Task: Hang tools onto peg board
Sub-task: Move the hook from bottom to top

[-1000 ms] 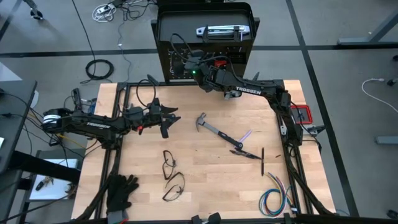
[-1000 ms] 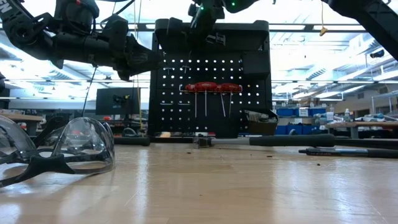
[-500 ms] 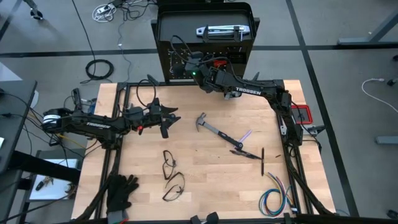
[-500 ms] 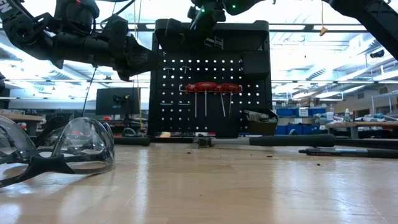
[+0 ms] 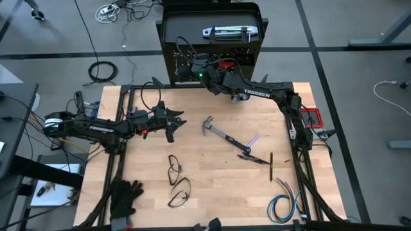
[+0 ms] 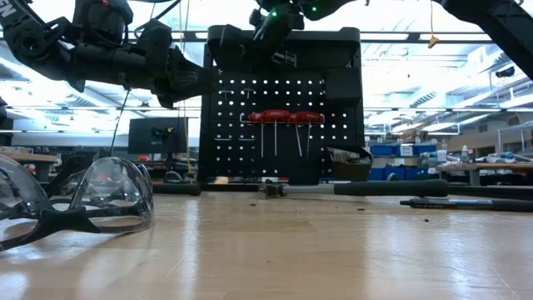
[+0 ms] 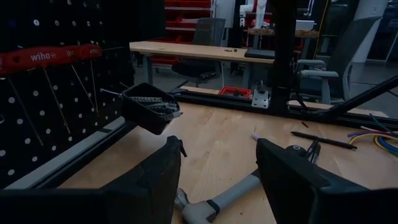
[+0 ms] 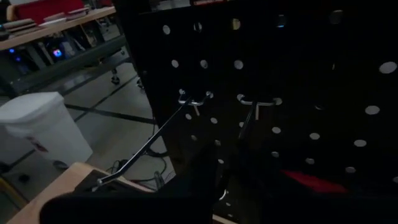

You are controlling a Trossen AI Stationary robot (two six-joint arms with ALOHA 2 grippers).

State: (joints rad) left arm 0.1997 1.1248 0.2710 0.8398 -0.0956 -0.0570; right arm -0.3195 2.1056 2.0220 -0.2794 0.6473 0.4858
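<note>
I see the right gripper (image 5: 192, 64) against the peg board (image 5: 212, 38) at upper center; the left gripper (image 5: 176, 122) hovers left of 1 hammer (image 5: 221, 135).
</note>
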